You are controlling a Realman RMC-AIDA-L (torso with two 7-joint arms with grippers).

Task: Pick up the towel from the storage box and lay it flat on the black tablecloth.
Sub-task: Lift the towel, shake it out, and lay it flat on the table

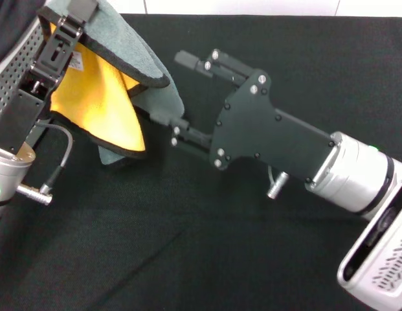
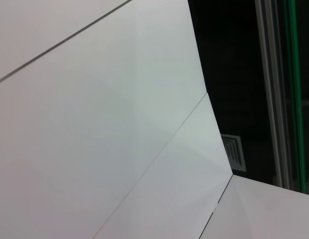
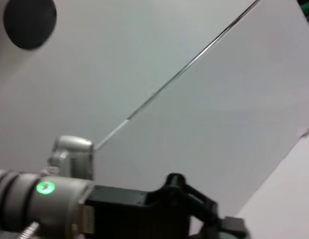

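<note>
Towel [image 1: 103,97]: plush square cloth, bright yellow-orange on one face, grey-green on the other, black trim along the edges. Location: upper left of the head view, hanging in folds above the wide black fabric tablecloth [image 1: 207,246] that covers the counter, its lowest corner close to or touching the cloth; contact cannot be confirmed.

Left claw [image 1: 74,14]: upper left of the frame, clenched on the towel's top edge, bearing its weight.

Right claw [image 1: 184,97]: centre of the frame, arm entering from the lower right, fingers spread and released. Lower finger [image 1: 188,137] sits just beside the hanging grey-green fold; upper finger [image 1: 191,61] points at the towel's upper part.

Storage box [image 1: 19,61]: light-grey perforated plastic bin, only a strip of wall visible at the left edge, behind the left arm. Towel is out of it.

Governing relation: towel lies directly left of the right claw in the frame, along the line of its fingers. Its long axis hangs roughly vertical, left of the finger gap. Judgement: the right claw is the free one and nearest the loose side; a short reach leftward should take a second edge for spreading.

Wrist views: neither shows the towel.
</note>
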